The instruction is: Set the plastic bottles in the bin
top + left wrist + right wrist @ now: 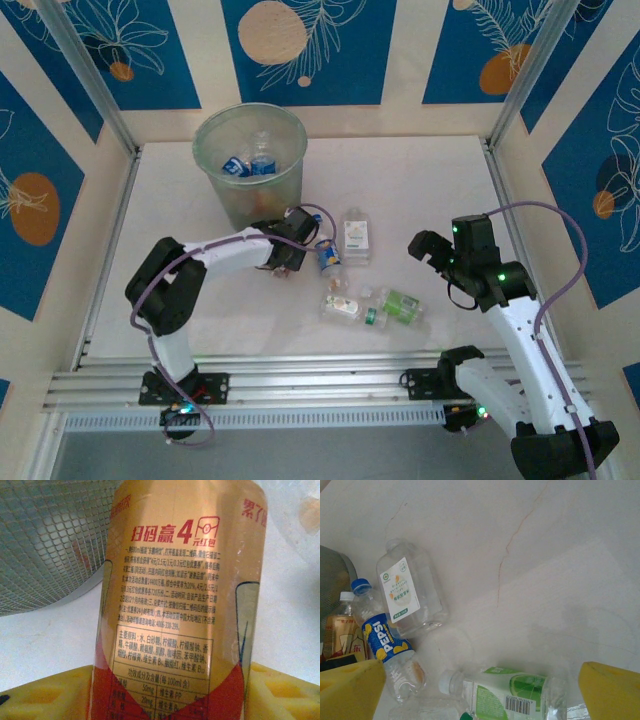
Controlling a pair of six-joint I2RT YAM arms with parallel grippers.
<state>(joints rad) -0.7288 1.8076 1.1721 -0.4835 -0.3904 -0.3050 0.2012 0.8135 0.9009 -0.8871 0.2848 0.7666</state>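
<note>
**Left arm at a bottle beside the bin; grip not confirmed**

Top view: the bin (250,160) stands far left on the table (420,180), with a few bottles already inside. The left gripper (290,258) sits at the bin's near-right foot, with the Pepsi bottle (328,256) just to its right. The right gripper (432,250) hangs wide and empty, well right of the loose bottles.

Left wrist: a gold-labelled bottle (185,595) stands between the yellow pads (45,695), which sit at its lower sides. The jaws are roughly half-wide, and I cannot tell whether they press on it. The bin's wall (50,545) is close on the left.

Right wrist: the fingers are spread with nothing between them. Beyond them lie the white-labelled bottle (410,595), the Pepsi bottle and the green-labelled bottle (510,692).

Risks, as I judge them: the hold is low on a glossy label, so the bottle could slip or swing on lifting. With the bin this near, it might knock the wall rather than clear the rim.
</note>
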